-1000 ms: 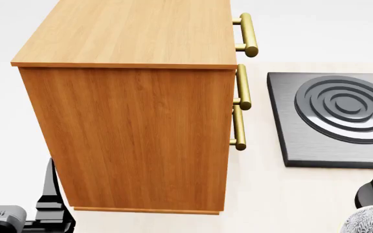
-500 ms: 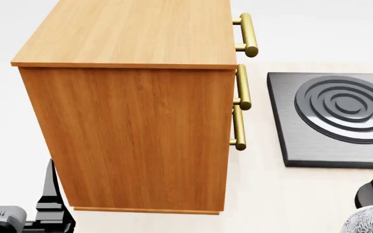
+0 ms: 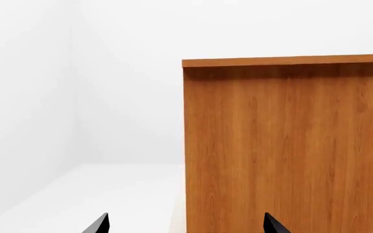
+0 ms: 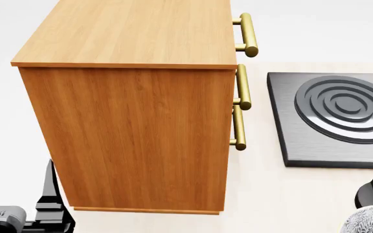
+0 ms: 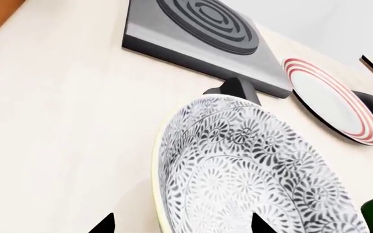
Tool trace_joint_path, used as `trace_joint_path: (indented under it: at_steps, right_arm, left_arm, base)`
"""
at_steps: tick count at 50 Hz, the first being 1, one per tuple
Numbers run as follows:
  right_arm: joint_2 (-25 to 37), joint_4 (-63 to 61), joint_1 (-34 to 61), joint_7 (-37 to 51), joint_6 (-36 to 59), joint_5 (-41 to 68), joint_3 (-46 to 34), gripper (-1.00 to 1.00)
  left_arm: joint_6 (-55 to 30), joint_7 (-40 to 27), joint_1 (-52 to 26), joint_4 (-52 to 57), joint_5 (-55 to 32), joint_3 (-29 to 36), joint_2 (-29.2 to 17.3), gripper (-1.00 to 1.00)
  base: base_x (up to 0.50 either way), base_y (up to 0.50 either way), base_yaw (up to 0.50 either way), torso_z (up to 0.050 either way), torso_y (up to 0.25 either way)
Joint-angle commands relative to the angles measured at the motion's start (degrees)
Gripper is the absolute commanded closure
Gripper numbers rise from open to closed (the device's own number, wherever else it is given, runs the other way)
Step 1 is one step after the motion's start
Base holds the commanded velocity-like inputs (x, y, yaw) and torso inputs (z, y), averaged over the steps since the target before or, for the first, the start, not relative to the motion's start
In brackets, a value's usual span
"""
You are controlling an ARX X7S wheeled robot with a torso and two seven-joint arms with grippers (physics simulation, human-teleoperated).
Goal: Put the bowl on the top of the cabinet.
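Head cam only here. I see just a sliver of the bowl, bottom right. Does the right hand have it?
Observer: Not clearly. In the right wrist view the right hand has its tips apart, with the bowl just ahead. I can't judge contact.
Operator: Anything past the burner?
Observer: A plate with red rings lies just to the right of the burner.
Operator: Left hand?
Observer: The left hand is open and empty, facing a side of the cabinet.
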Motion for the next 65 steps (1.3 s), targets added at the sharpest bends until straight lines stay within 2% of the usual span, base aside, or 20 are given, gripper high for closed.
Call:
trace_joint_path:
  at_steps: [1, 65]
  right_arm:
    - [-0.2, 0.7, 0.2, -0.2, -0.5, -0.3, -0.3, -1.00]
    - [-0.6, 3.1, 1.2, 0.0, -0.9, -0.9, -1.1, -1.00]
  left_arm:
    - [-0.1, -0.2, -0.1, 0.1, -0.2, 0.1, -0.1, -1.00]
    - [0.5, -1.0, -0.2, 0.0, -0.8, 0.5, -0.7, -1.00]
  base:
    - [0.00, 0.00, 0.00, 0.000, 0.000]
    - [0.00, 0.00, 0.00, 0.000, 0.000]
